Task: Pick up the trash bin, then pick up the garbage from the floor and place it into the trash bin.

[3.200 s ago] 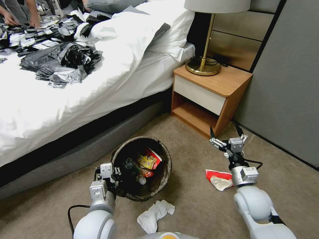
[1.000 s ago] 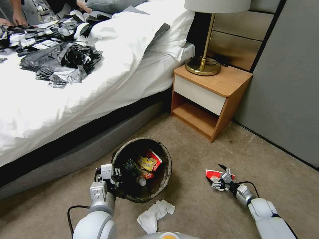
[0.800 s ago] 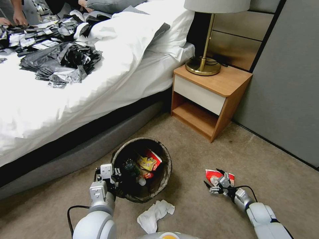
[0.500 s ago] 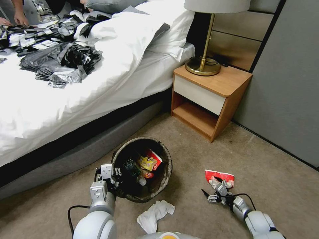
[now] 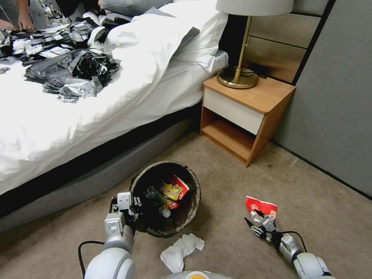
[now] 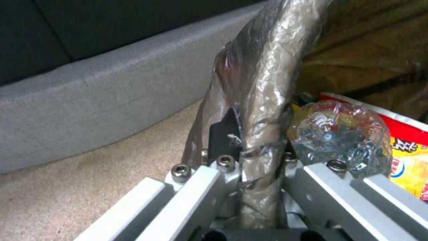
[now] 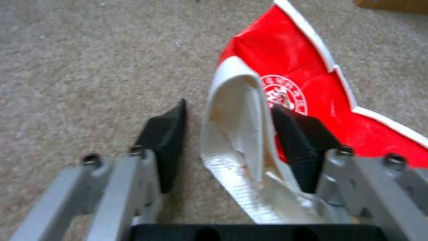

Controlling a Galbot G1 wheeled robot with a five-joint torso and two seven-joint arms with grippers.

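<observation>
Two fingers (image 7: 165, 140) astride red wrapper (image 7: 285, 70)

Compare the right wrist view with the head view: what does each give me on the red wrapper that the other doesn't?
Right wrist only: the right pincer is open, its fingers straddling the white folded edge of the red wrapper without closing on it.

Head only: the left pincer holding the trash bin by its rim, and the white tissue on the carpet beside it.

Both: the wrapper lies on the carpet at the right pincer's tips.

head high; wrists close, floorward
</observation>
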